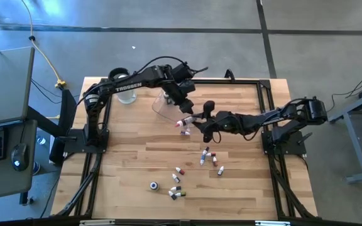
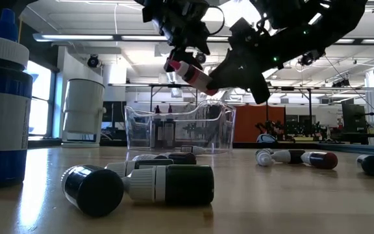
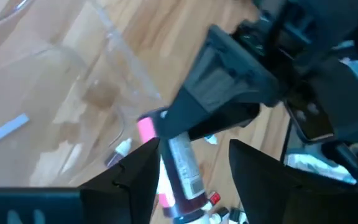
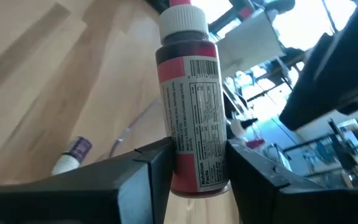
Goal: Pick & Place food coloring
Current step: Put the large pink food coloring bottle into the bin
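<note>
A small food coloring bottle (image 4: 191, 112), with a white cap, pink label and dark red contents, hangs in the air above the table, beside the clear tray (image 1: 165, 105). My right gripper (image 1: 201, 123) (image 4: 197, 158) reaches in from the table's right and is shut on this bottle. My left gripper (image 1: 186, 113) (image 3: 191, 171) comes from the far left and is open, with one finger on either side of the same bottle (image 3: 180, 163). Several more bottles (image 1: 207, 155) lie on their sides on the wood. My right gripper pinches the bottle's base end (image 4: 199, 180) between its two fingers, reaching in from the table's right. The capped end points away from the gripper. The bottle is lifted clear and sits tilted (image 2: 190, 73) in the low view. My left gripper: one finger (image 3: 143, 171) lies close beside the bottle. Whether it touches, I cannot tell.
Loose bottles are scattered toward the near edge (image 1: 176, 191), (image 1: 219, 168), with a small round thing (image 1: 154, 185) among them. A white-capped purple bottle (image 4: 73, 155) lies below the held one. A white jug (image 2: 83, 107) stands at the far left. A large blue-capped bottle (image 2: 2, 97) stands close to the low camera.
</note>
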`<state>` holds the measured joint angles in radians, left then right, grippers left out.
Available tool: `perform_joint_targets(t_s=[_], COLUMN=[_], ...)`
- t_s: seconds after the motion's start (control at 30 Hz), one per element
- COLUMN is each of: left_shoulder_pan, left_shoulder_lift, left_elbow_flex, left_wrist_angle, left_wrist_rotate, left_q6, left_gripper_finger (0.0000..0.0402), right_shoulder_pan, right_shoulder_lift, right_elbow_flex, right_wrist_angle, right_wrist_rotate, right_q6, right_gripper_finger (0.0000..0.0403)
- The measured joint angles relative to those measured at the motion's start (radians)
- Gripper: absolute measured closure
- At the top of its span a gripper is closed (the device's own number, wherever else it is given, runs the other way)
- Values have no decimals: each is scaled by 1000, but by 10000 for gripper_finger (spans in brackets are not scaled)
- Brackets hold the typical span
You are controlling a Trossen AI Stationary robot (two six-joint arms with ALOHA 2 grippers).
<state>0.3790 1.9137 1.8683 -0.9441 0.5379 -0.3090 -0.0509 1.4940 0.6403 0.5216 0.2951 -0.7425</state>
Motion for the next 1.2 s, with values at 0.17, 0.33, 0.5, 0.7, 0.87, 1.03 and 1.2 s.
perform_joint_targets(t_s=[0.17, 0.33, 0.5, 0.7, 0.87, 1.03, 1.2], left_shoulder_pan=[6, 20, 6, -59, -141, -150, -150], left_shoulder_lift=[-18, -60, -176, -390, -595, -790, -838], left_elbow_flex=[10, 104, 157, 40, -270, -707, -1025], left_wrist_angle=[28, -54, -158, -147, 85, 495, 971], left_wrist_rotate=[16, -104, -320, -453, -497, -465, -474], left_q6=[92, 257, 344, 438, 503, 564, 567], left_gripper_finger=[218, 233, 243, 243, 243, 243, 243], right_shoulder_pan=[0, 0, -1, -1, -2, -2, -2], right_shoulder_lift=[0, -33, -79, -130, -140, -140, -140], right_elbow_flex=[0, 0, 0, 0, 0, 0, 0], right_wrist_angle=[83, 80, 52, 1, -10, -4, 2], right_wrist_rotate=[114, 223, 226, 219, 170, 98, 17], right_q6=[72, 134, 207, 274, 297, 304, 344], right_gripper_finger=[270, 270, 270, 270, 270, 270, 270])
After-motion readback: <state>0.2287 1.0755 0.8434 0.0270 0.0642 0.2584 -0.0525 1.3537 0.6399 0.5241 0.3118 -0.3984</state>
